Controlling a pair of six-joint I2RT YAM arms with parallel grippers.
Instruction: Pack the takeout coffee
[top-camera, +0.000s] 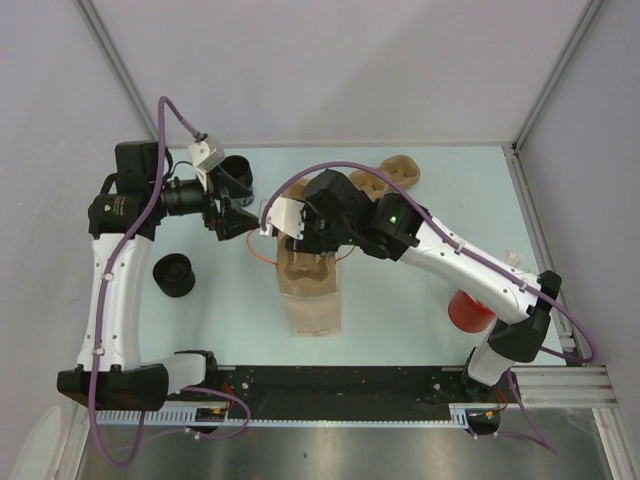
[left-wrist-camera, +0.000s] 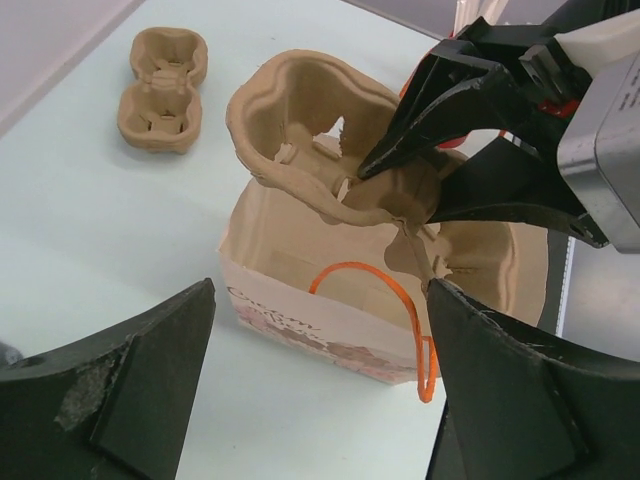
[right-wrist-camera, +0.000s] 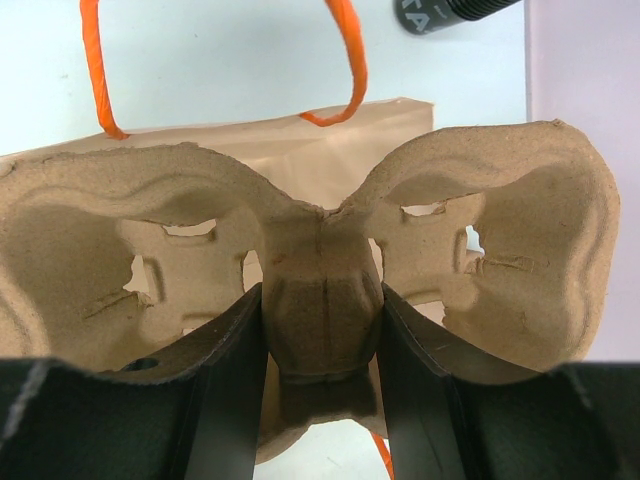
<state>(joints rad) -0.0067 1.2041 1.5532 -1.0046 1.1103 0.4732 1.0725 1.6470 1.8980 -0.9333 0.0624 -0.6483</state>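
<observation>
Your right tool (right-wrist-camera: 322, 335) is clamped on the central ridge of the moulded pulp cup carrier (left-wrist-camera: 305, 115); one black finger presses on each side of that ridge. The carrier sits at the open mouth of the paper bag (top-camera: 313, 308), which stands on the tabletop (top-camera: 405, 295) in front of the arm bases, roughly midway between them. From your left wrist camera, one cup well rises clear above the bag's rim while the other end dips lower toward the opening. How far the lower end has gone inside you cannot tell.

An orange handle (left-wrist-camera: 413, 322) loops down the bag's outer face on the side toward your left arm.

Your left tool (top-camera: 240, 218) has its fingers spread wide apart and grips nothing. It sits just beside the bag on the left, aimed at the bag and the carrier, not touching either.

A second pulp carrier (top-camera: 386, 174) lies flat near the far edge of the tabletop, well apart from the bag. One black cup (top-camera: 175, 275) stands on the left beside your left arm, and another black cup (top-camera: 238, 178) is farther back behind your left tool. A red cup (top-camera: 468, 312) stands on the right, partly hidden beneath your right arm.
</observation>
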